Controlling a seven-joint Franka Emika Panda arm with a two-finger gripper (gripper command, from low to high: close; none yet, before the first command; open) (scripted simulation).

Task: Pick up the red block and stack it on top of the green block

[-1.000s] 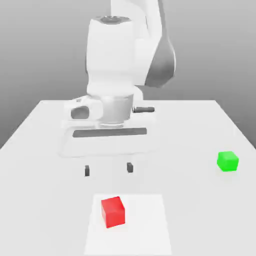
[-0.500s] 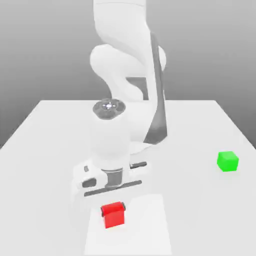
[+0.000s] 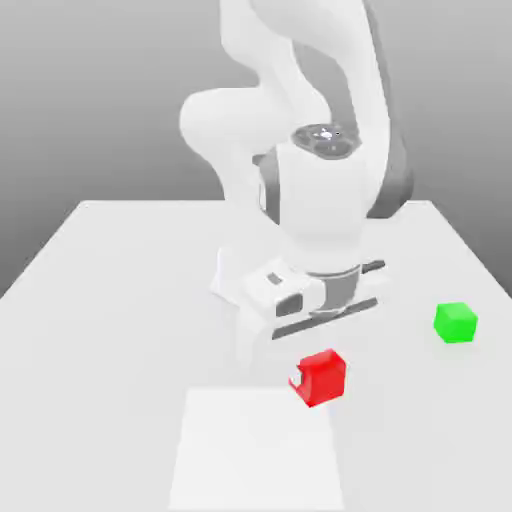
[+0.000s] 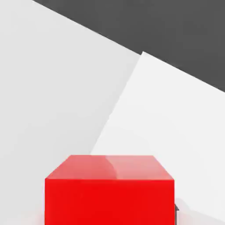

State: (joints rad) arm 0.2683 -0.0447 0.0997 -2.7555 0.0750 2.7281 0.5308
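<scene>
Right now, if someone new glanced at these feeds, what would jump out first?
The small bright red cube hangs under the white arm's gripper, lifted off the white table near the middle of the exterior view. The small bright green cube sits alone on the table toward the exterior view's right. In the hand view the red cube looms close.

the tool [image 3: 318, 380] has closed on the red block [image 3: 323, 376], lifted it off the surface, carrying it toward three o'clock.
</scene>
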